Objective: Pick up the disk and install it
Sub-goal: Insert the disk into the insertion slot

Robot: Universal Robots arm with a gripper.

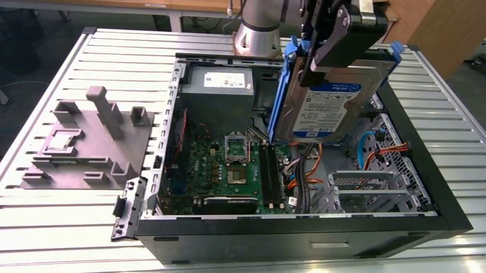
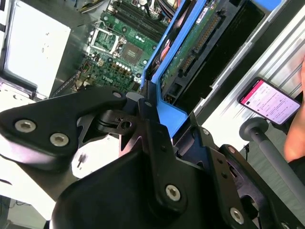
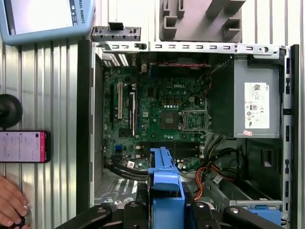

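Disk (image 1: 319, 111): silver-grey drive with a white-and-blue label and a blue carrier frame. It hangs upright, slightly tilted, over the open computer case (image 1: 304, 236), beside the motherboard (image 1: 227, 170).
Gripper (image 1: 330, 57): black fingers closed tight on the disk's upper edge, pinching the blue frame.
Power supply (image 1: 216, 85): inside the case, far corner.
Grey fixture block (image 1: 87, 142): on the slatted table (image 1: 45, 227), at the exterior view's left of the case.
Phone (image 3: 23, 146): on the table outside the case, with a hand (image 3: 12, 202) near it.
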